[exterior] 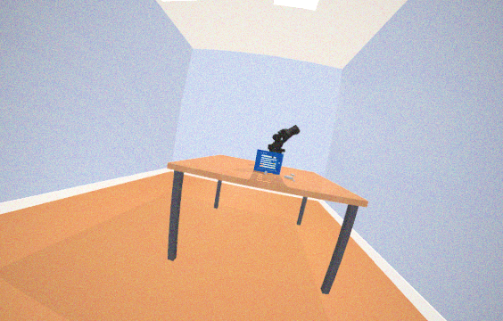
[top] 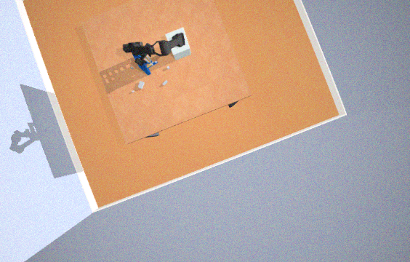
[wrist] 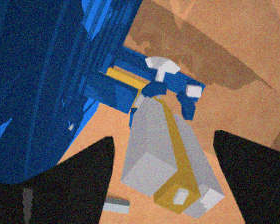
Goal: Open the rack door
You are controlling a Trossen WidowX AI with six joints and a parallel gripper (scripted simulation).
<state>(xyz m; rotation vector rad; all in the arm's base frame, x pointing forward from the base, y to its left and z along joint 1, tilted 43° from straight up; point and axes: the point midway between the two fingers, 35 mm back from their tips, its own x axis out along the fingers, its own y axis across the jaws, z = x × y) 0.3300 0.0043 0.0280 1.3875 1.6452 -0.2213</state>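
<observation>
The handle [wrist: 176, 155] is seen between the spread fingers of the gripper [wrist: 164, 141] [top: 146, 62], untouched, right of the blue rack [wrist: 46, 75] [exterior: 268, 161]. Grasping seems in hand; closing the fingers on the handle is called for.

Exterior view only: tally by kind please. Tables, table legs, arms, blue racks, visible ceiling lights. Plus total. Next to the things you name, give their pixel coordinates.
Table [top: 198, 80] [exterior: 216, 162] [wrist: 271, 60]: 1
Table legs [top: 232, 104] [exterior: 174, 218]: 4
Arm [top: 166, 47] [exterior: 284, 135]: 1
Blue rack [top: 146, 70] [exterior: 257, 161] [wrist: 36, 100]: 1
Ceiling lights [exterior: 297, 4]: 2
Total: 9
</observation>
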